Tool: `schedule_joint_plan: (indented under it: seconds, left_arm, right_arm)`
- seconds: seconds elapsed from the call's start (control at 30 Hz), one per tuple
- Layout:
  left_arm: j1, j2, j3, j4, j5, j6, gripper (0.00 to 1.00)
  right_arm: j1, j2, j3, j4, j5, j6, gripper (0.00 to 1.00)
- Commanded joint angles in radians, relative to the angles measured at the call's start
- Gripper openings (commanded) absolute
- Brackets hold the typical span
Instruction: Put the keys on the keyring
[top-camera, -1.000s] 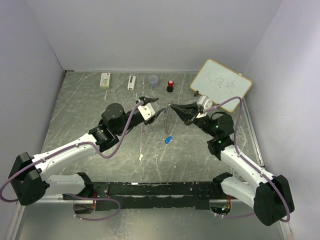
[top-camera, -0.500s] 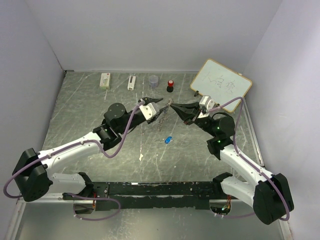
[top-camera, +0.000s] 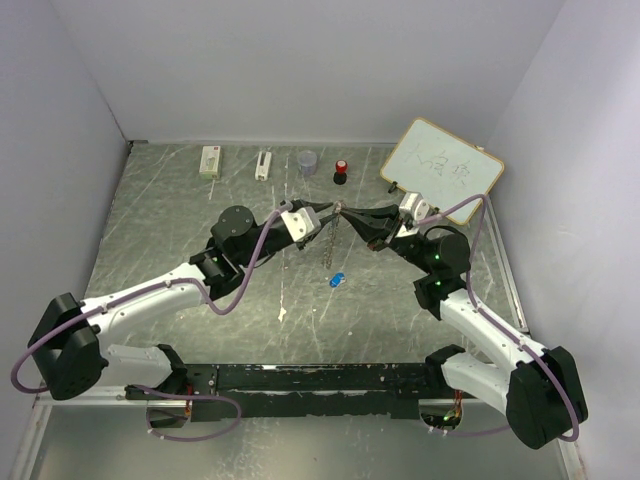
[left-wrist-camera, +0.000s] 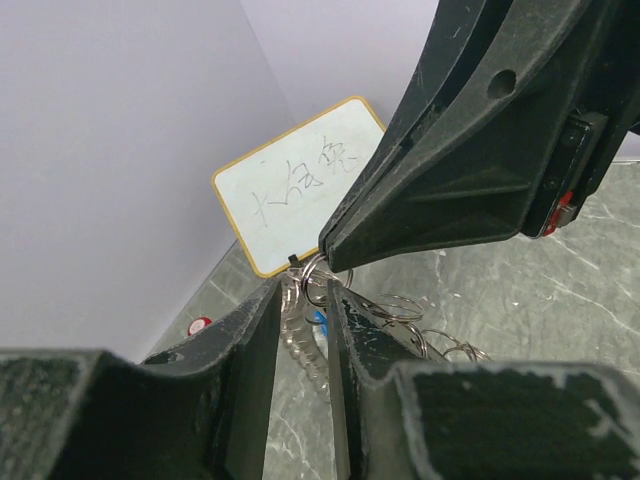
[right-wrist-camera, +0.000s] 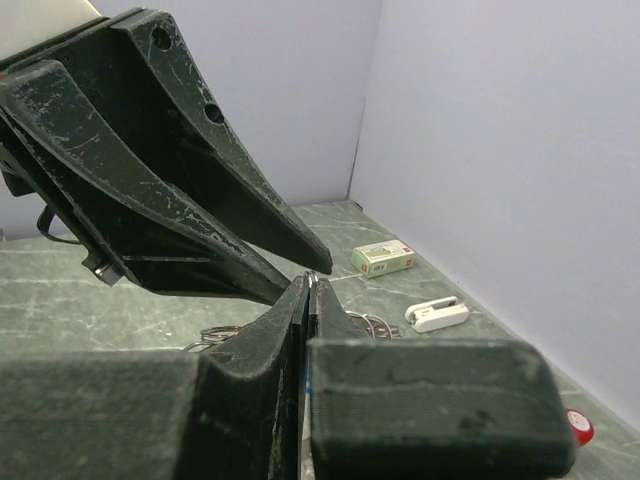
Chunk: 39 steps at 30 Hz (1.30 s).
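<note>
- From above, my left gripper (top-camera: 322, 212) and right gripper (top-camera: 348, 211) meet tip to tip over the middle of the table (top-camera: 170, 220). The keyring (top-camera: 332, 235) hangs from that meeting point, its loose rings trailing straight down.
- One blue key (top-camera: 337, 279) lies flat on the table, just nearward of the hanging ring and between my arms, about as close to one as to the other. Its long axis runs roughly left to right with a slight tilt. I cannot find the second key.
- Along the far edge stand a white box (top-camera: 210, 160), a white clip (top-camera: 263, 164), a clear cup (top-camera: 307, 162), a red knob (top-camera: 341, 170) and a whiteboard (top-camera: 442, 172). All are well apart from the key, and nothing stands between ring and key.
- From the left wrist, my left fingers (left-wrist-camera: 250, 365) stand a narrow gap apart with the ring's coils in the gap; I cannot tell whether they press on it. The right gripper's tip comes in from the upper right and touches the top loop.
- From the right wrist, my right fingers (right-wrist-camera: 260, 345) are pressed together with a sliver of ring wire pinched at the tip. The left gripper's two fingers straddle that tip.
- The coming move is my left gripper closing on the keyring, so the right one can let go. I judge the right arm will then be the freer.
</note>
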Motion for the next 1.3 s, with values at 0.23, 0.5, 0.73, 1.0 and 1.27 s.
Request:
schedule_joint_plan:
  seconds: [0.23,0.5,0.73,1.0,1.27]
  left_arm:
    - [-0.001,0.020,0.036,0.032,0.051,-0.014,0.32]
    - [0.000,0.034,0.057,0.023,0.078,-0.019,0.07]
    - [0.000,0.028,0.061,0.020,0.068,-0.024,0.07]
    - [0.000,0.013,0.057,0.008,0.023,-0.001,0.07]
    - [-0.003,0.008,0.092,-0.056,-0.040,0.080,0.07]
  right_arm:
    - [-0.006,-0.005,-0.003,0.067,-0.018,0.009,0.00]
    - [-0.005,-0.002,-0.004,0.063,-0.021,0.007,0.00]
    - [-0.005,-0.012,-0.002,0.039,-0.010,-0.005,0.00]
    - [-0.006,-0.021,0.012,-0.010,0.034,-0.012,0.00]
    - [-0.008,-0.092,-0.018,-0.053,0.157,-0.036,0.24]
